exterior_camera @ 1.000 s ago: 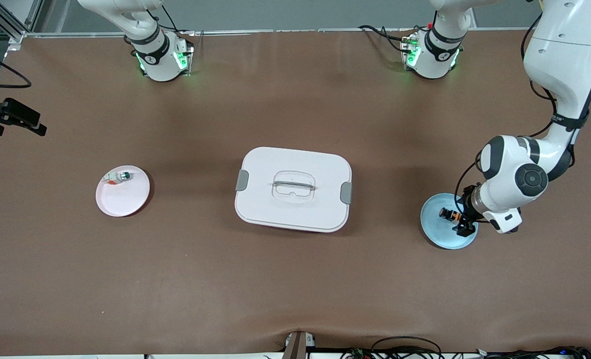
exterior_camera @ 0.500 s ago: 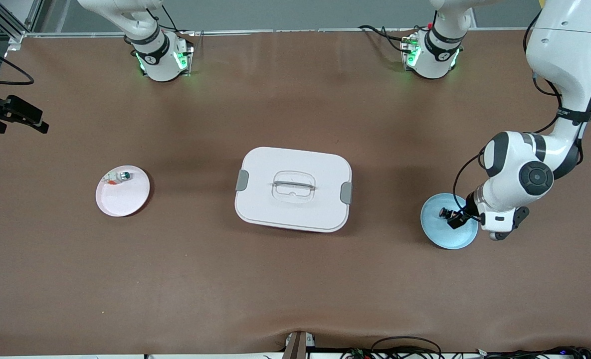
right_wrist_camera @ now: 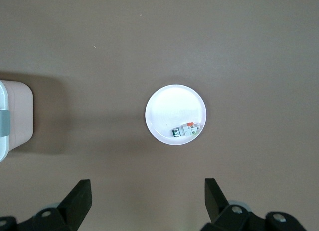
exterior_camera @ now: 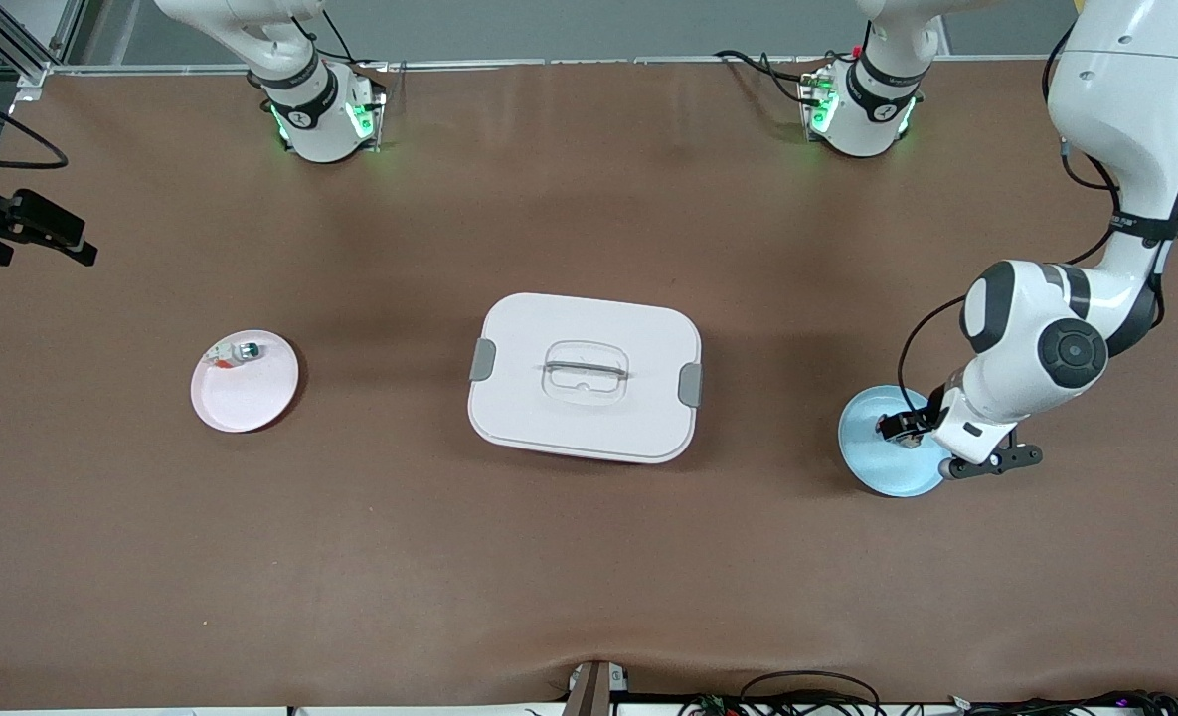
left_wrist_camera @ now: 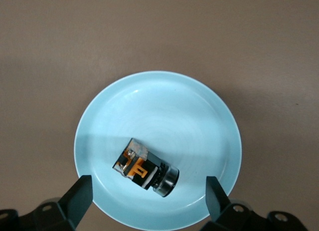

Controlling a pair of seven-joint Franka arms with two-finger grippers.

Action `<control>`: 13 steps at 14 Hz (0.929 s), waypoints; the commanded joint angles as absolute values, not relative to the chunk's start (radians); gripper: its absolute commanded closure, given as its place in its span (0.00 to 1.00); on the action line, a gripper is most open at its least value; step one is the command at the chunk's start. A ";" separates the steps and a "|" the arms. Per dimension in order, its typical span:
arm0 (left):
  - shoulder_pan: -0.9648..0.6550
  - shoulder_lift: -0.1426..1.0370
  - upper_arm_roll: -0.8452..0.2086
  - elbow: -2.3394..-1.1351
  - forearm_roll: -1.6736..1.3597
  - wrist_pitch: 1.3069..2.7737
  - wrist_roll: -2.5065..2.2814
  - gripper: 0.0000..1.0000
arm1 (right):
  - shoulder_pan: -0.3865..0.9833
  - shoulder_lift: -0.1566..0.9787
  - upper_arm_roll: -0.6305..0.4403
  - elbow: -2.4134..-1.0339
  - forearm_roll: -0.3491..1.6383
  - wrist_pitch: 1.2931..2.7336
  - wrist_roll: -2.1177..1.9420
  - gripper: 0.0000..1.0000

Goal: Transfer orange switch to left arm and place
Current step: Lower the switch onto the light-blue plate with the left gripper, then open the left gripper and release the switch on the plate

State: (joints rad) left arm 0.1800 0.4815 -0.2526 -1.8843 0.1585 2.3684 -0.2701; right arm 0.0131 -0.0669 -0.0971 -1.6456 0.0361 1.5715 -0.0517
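Over the blue plate point(left_wrist_camera: 157, 116) at the left arm's end of the surface point(exterior_camera: 589, 557), the left gripper point(left_wrist_camera: 148, 197) hangs with its jaws spread wide, one finger point(left_wrist_camera: 79, 195) at each side of the plate and neither touching anything. Between them on the plate lies the orange switch point(left_wrist_camera: 145, 167), a small black block with orange parts and a round dark end; on the plate as the left wrist view shows it, the switch sits just below the middle, on its side and askew. Seen from the front, the left arm point(exterior_camera: 1036, 348) covers the plate's edge at about three o'clock, and the switch point(exterior_camera: 895, 427) peeks out just beside the wrist. At the middle of the surface stands the box point(exterior_camera: 585, 376), white with its lid on and a grey clip at each short end, well apart from both plates. On the front view's clock face the box is the centre, the blue plate lies at about three o'clock, and a pink plate point(exterior_camera: 246, 393) lies at nine o'clock toward the right arm's end, carrying a small white-and-green component point(exterior_camera: 238, 352) near its rim at about eleven o'clock. The right gripper point(right_wrist_camera: 147, 197) waits high over that pink plate point(right_wrist_camera: 175, 115), jaws spread and empty; a corner of the box point(right_wrist_camera: 15, 116) shows in the right wrist view.
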 commanded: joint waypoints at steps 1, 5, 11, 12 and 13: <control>0.183 0.417 -0.249 -1.904 0.133 2.352 -0.172 0.00 | 0.012 -0.095 -0.092 -1.671 0.015 1.586 -0.057 0.00; 0.219 0.299 -0.255 -1.907 0.137 2.300 -0.161 0.00 | 0.015 -0.095 -0.091 -1.664 0.008 1.592 -0.057 0.00; 0.222 0.166 -0.255 -1.905 0.135 2.197 -0.155 0.00 | 0.014 -0.094 -0.091 -1.663 0.008 1.592 -0.057 0.00; 0.224 0.144 -0.255 -1.902 0.133 2.180 -0.155 0.00 | 0.015 -0.094 -0.091 -1.663 0.008 1.591 -0.057 0.00; 0.224 0.124 -0.255 -1.902 0.132 2.174 -0.158 0.00 | 0.014 -0.095 -0.091 -1.663 0.008 1.591 -0.057 0.00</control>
State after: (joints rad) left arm 0.2165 0.1830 -0.2516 -1.8850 0.1526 2.2033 -0.1803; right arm 0.0131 -0.0718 -0.0950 -1.6455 0.0283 1.5849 -0.0523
